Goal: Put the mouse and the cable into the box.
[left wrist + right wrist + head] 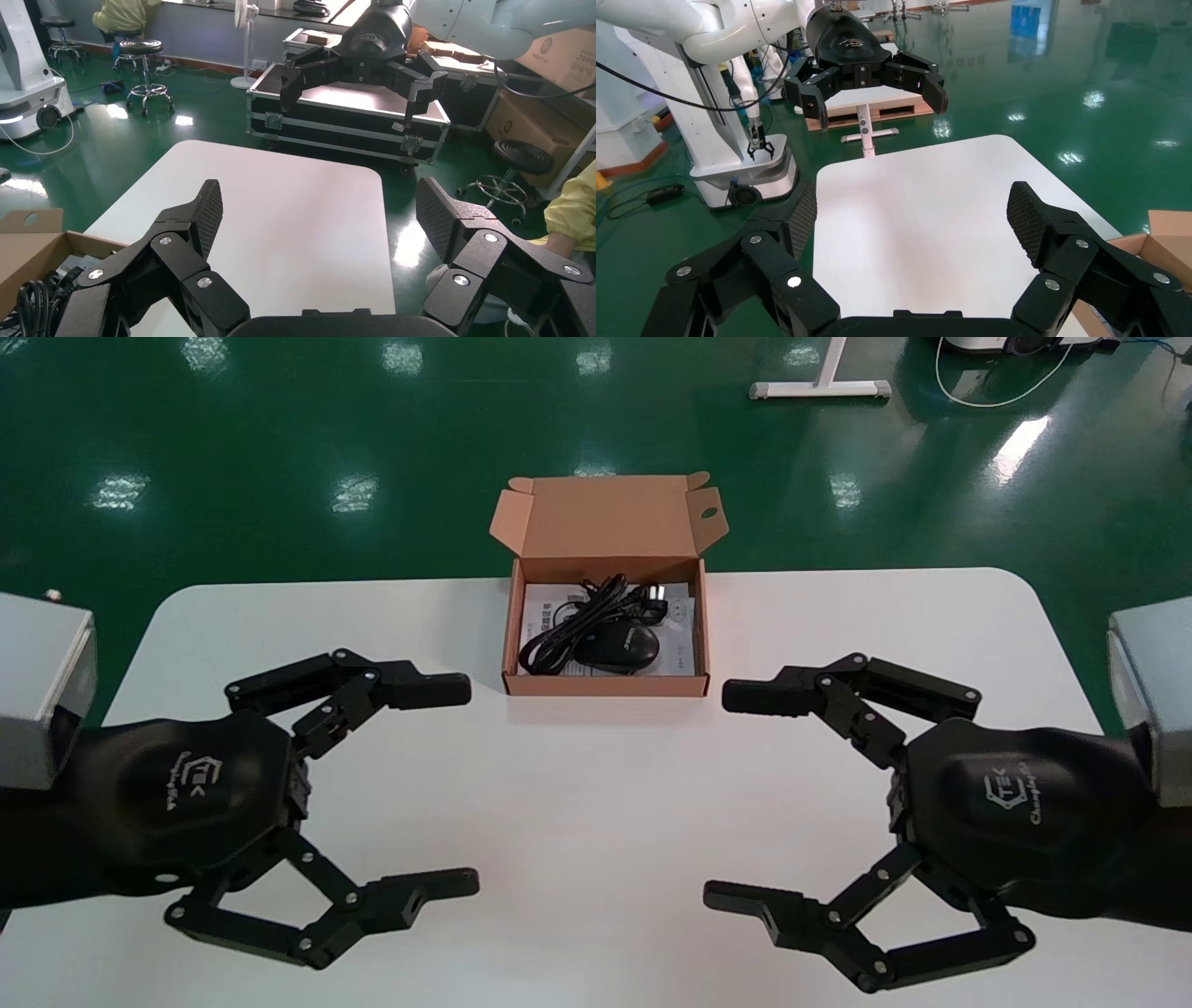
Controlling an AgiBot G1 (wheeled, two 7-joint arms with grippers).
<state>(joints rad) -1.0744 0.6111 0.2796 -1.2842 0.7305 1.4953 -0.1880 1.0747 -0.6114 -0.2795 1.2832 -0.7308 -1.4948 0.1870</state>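
The white table (596, 803) is carrying everything here. Both arms are hovering over its near half, the left end effector (470, 786) and right end effector (717, 795) facing each other, fingers spread wide and gripping nothing. The cardboard box (605, 686) is sitting far centre, lid flipped back, with the mouse (619, 647) and cable (568, 626) already lying inside. I'm guessing the mouse is light, hard and slick, best pinched across its sides. The cable's looking floppy, so grab mid-bundle.
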